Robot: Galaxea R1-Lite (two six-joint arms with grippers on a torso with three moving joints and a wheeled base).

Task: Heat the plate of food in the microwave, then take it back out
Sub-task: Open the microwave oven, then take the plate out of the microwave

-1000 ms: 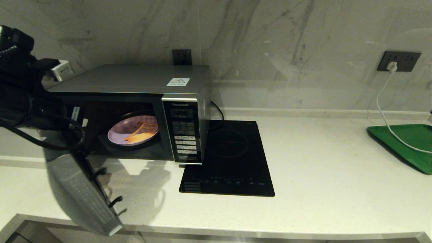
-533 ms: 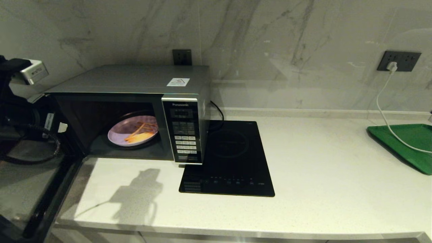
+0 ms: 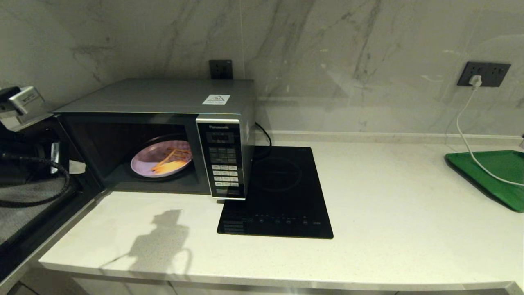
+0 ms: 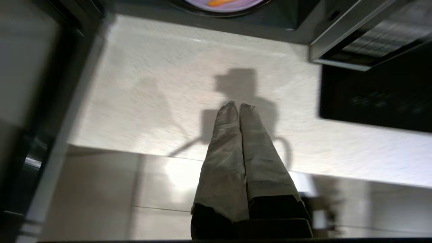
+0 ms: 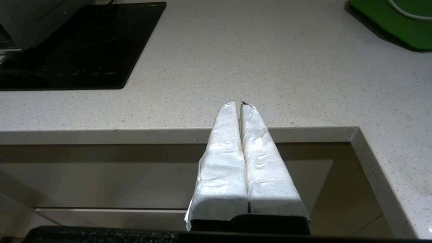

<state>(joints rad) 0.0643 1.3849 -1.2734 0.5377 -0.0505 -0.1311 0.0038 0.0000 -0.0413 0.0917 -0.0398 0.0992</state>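
Observation:
The silver-grey microwave stands at the back left of the counter with its door swung wide open to the left. Inside, the lilac plate of food lies on the turntable with orange fry sticks on it. My left gripper hovers shut and empty over the counter's front edge, in front of the open cavity; the plate's rim shows ahead of it. My left arm's wrist sits at the far left. My right gripper is parked shut and empty at the counter's front edge.
A flat black induction hob lies just right of the microwave. A green tray sits at the far right with a white cable running over it from a wall socket. Pale counter stretches between hob and tray.
The microwave door has swung from half open to wide open at the left. My left arm has drawn back left and lower, uncovering the cavity.

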